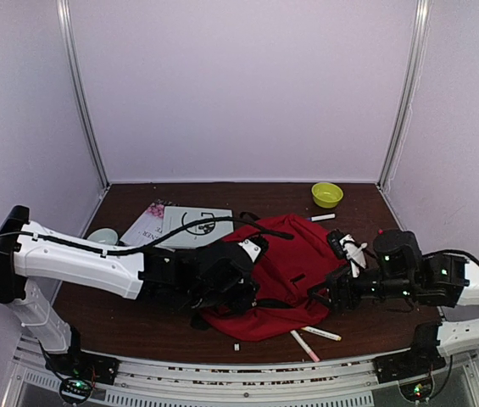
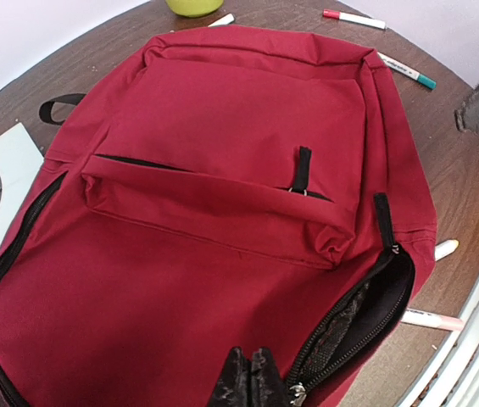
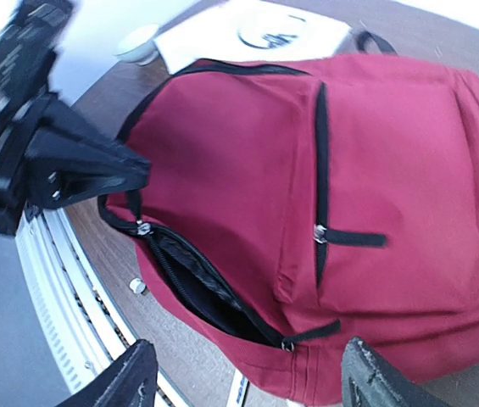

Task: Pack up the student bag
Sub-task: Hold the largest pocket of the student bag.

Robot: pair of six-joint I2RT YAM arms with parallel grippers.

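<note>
Right wrist: your right gripper (image 3: 252, 366) is hanging spread wide over bag (image 3: 307, 195); left gripper (image 3: 133, 170) is pinching its open edge.

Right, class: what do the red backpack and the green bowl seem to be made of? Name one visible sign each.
Red backpack: matte woven fabric, probably synthetic; it folds and sags. Green bowl: likely smooth plastic, given its even bright colour, though too small to be sure.

high rear camera overlooks table (image 1: 247, 193); both wrist cameras closely share backpack (image 2: 222, 280)
</note>
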